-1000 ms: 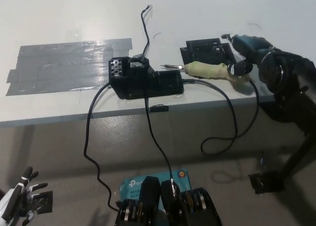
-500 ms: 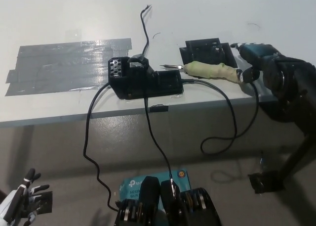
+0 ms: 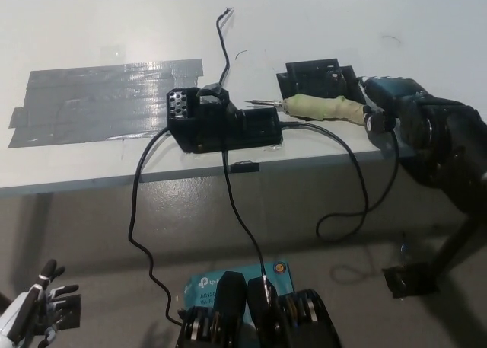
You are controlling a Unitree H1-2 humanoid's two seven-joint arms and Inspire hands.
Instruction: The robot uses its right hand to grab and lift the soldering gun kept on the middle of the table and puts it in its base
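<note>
While your black right hand (image 3: 396, 108) grips the rear of the tape-wrapped, pale-green-handled soldering iron (image 3: 323, 106) near the white table's (image 3: 114, 20) front edge, hold that padded handle (light, stiff, cable-tethered); white left hand (image 3: 30, 314) idles, fingers apart.

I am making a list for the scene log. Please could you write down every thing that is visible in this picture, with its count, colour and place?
table: one, white, fills the upper part of the picture
grey tape patch: one, silver-grey, on the table's left side
soldering gun: one, pale yellow-green handle with a dark tip pointing left, on the table right of the middle
base: one, black, near the table's front edge, middle
black tape patch: one, black, behind the soldering gun
cables: several, black, hanging from the table edge
left hand: white, lower left, resting, fingers apart
right hand: black, at the soldering gun's handle end
</note>
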